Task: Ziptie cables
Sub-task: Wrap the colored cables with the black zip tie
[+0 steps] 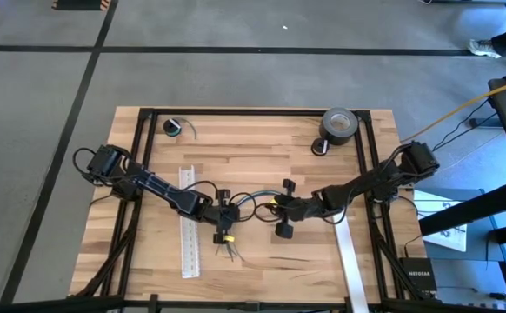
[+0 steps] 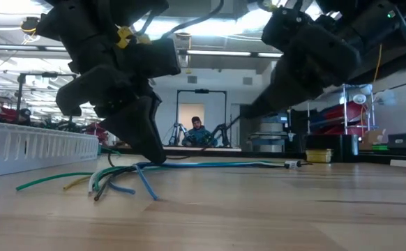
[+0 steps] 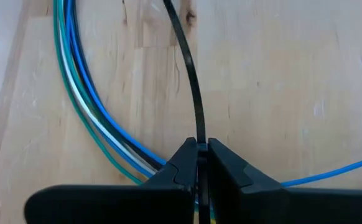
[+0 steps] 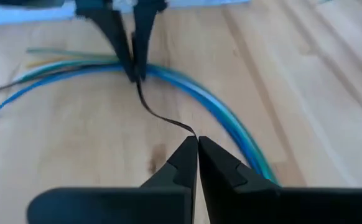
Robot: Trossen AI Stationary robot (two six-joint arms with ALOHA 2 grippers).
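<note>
White strip (image 1: 189, 228) lies at table (image 1: 262, 148) left. Left claw (image 3: 202, 151) mid-table, fingers clamped on one end of ziptie (image 3: 190, 74), right at the cables (image 3: 84, 93). Cables curve across table centre, loose ends fanned near the front edge. Right claw (image 4: 197, 147) just beside, pinched on the ziptie's other end. Tape roll (image 1: 338, 124) at far right corner
</note>
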